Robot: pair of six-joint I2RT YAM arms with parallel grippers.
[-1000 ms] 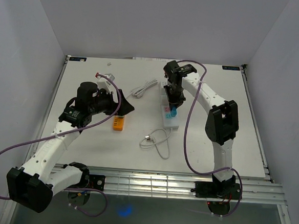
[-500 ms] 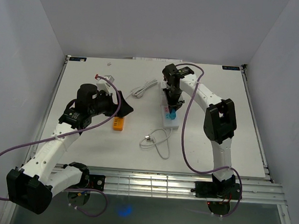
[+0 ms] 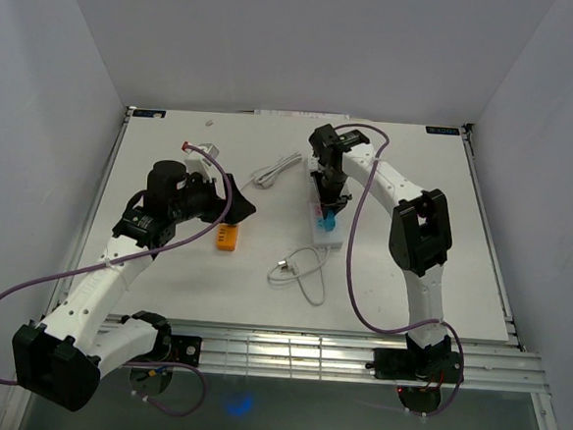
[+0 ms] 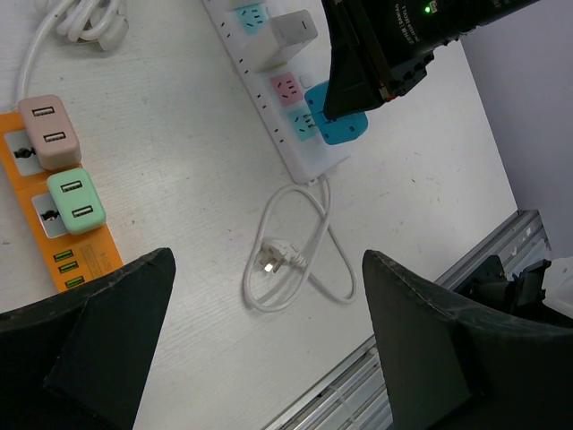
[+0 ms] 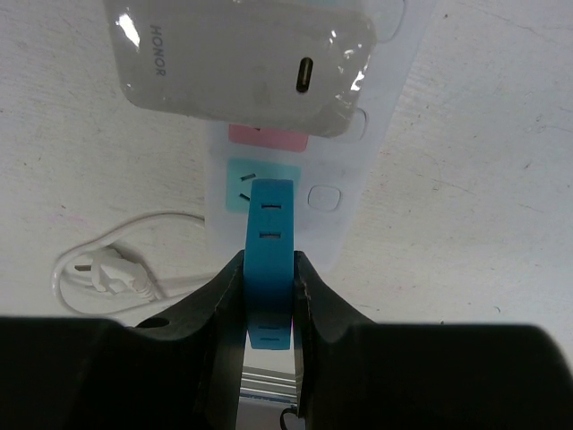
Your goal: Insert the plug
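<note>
My right hand (image 5: 270,269) is closed narrowly on the blue plug (image 5: 270,235), one finger pressed to each flat side. The plug stands over the white power strip (image 5: 356,231), its front edge at the teal socket (image 5: 238,184) nearest the strip's cable end. I cannot tell whether its pins are seated. Next along the strip is a pink socket (image 5: 269,138), and then a white charger (image 5: 242,63) is plugged in. It has the one word I can read anywhere, "HONOR", in grey capitals on its face. The blue plug shows two small slots and no lettering I can make out.

From the left wrist camera, the black housing of the right hand carries a line of white print beside a green light, but it is too small to read. The strip's own loose lead (image 4: 295,262) lies coiled on the bench (image 3: 442,236) just beside its end, prongs sideways.

My left hand (image 3: 236,204) hangs above the bench with its fingers spread wide, gripping nothing. Below it lies an orange power strip (image 4: 82,265) with a pink adapter (image 4: 49,133) and a green adapter (image 4: 74,202) seated side by side. Neither has a legible mark.
</note>
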